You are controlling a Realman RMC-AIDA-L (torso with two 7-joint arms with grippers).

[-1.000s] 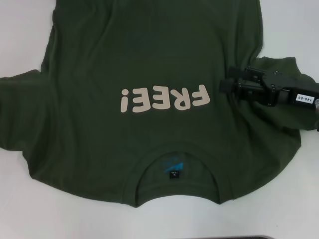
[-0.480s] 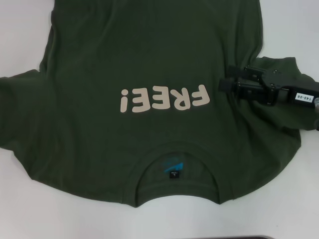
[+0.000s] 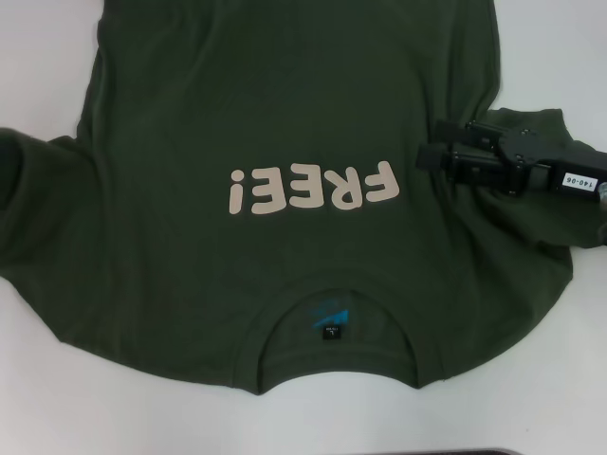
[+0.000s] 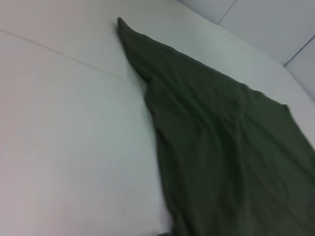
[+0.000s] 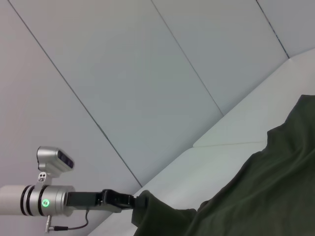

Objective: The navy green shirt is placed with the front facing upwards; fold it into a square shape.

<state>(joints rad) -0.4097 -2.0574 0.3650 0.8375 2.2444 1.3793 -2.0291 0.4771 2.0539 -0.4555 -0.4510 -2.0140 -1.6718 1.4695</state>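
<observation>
The navy green shirt (image 3: pixel 285 104) lies spread on the white table with its cream "FREE!" print (image 3: pixel 311 188) up and its neck label (image 3: pixel 329 322) nearest me. My right gripper (image 3: pixel 434 147) sits at the shirt's right side, open over the bunched right sleeve (image 3: pixel 531 128). The left gripper is outside the head view. In the right wrist view the left gripper (image 5: pixel 135 202) shows far off, shut on a raised fold of the shirt (image 5: pixel 266 187). The left wrist view shows the shirt (image 4: pixel 221 137) running away to a pointed corner.
The white table (image 3: pixel 38 398) surrounds the shirt on the left, right and near sides. A pale panelled wall (image 5: pixel 123 73) stands behind the table. A dark strip (image 3: pixel 531 451) marks the near edge.
The left sleeve has risen and bunched at the left edge of the head view. My right gripper has stayed in place.
</observation>
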